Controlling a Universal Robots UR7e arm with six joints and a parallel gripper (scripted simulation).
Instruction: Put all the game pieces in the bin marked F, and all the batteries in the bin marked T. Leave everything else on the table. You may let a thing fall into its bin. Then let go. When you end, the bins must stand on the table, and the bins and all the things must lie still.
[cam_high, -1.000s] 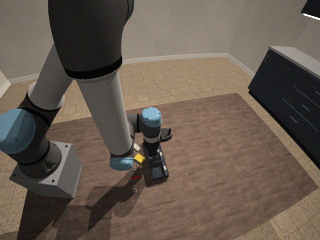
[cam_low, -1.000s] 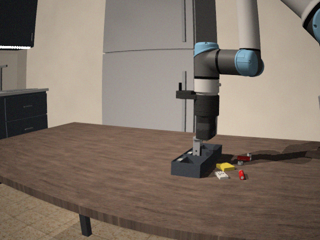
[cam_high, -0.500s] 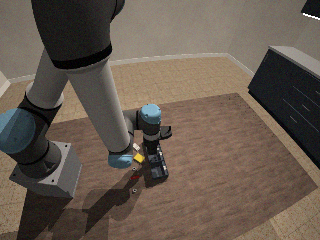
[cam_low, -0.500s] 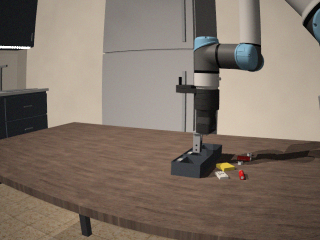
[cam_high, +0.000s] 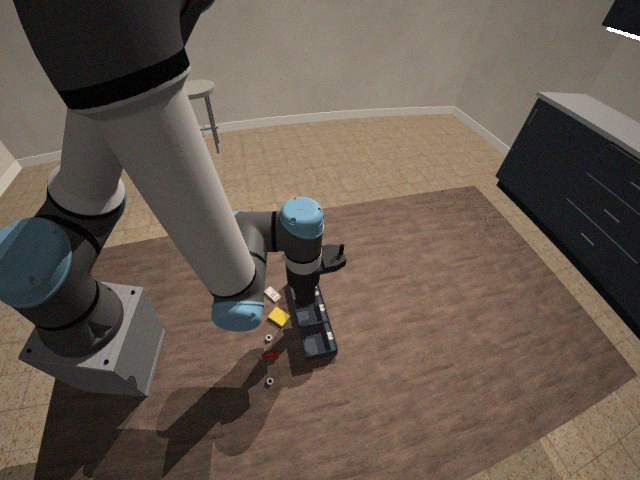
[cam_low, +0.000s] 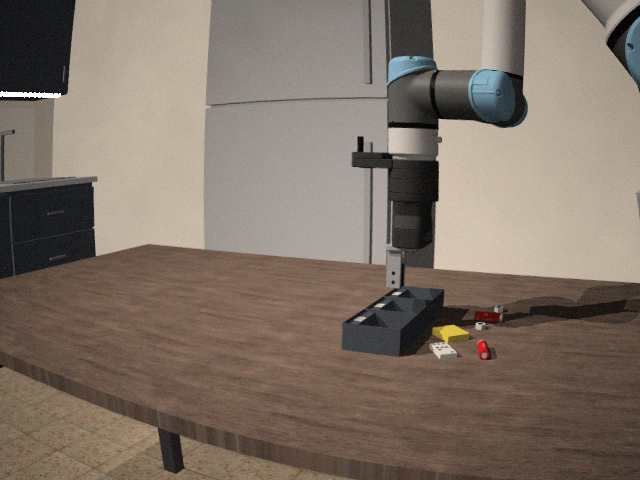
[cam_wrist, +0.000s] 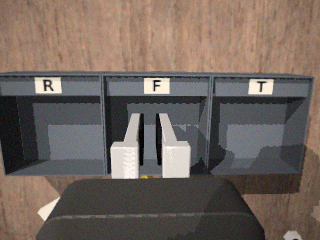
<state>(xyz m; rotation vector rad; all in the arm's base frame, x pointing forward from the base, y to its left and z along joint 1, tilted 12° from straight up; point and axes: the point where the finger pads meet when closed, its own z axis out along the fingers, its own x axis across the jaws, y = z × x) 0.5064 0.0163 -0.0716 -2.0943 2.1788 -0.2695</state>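
Jaws (cam_low: 394, 269) stand slightly apart, gripping nothing, above the F bin (cam_wrist: 192, 105), T bin (cam_wrist: 260, 112) beside.

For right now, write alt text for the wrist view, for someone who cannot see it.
Parted fingers, holding nothing, hover over the middle bin, F, of a dark three-bin tray; bin R is left, bin T right.

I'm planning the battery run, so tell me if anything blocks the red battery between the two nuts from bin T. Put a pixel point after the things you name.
Nothing visible lies on the table between the red battery (cam_high: 269, 355) (cam_low: 484, 316) and bin T (cam_high: 320, 355) (cam_low: 434, 308) (cam_wrist: 260, 167); only the bin's own side wall stands in the way, so it would need lifting over.
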